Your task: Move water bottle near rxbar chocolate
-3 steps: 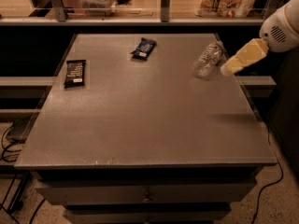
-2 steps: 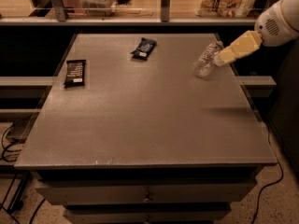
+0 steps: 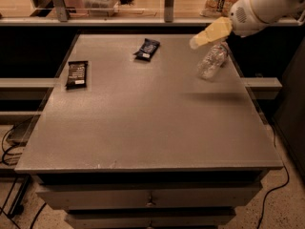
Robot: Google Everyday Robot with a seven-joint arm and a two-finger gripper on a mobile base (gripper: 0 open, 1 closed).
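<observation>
While the gripper (image 3: 209,34) hangs just over the water bottle (image 3: 211,61), its jaws are open and empty. The rxbar chocolate (image 3: 76,74) lies well away from it, lettering unreadable.

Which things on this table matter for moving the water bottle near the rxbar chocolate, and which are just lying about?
For the job: water bottle, far right; rxbar chocolate, left edge; gripper, close by the bottle.
Lying about: small dark packet, far middle.

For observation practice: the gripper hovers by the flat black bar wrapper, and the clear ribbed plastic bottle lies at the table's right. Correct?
No: the camera view shows the gripper by the clear ribbed plastic bottle at right, not the flat black bar wrapper.
</observation>
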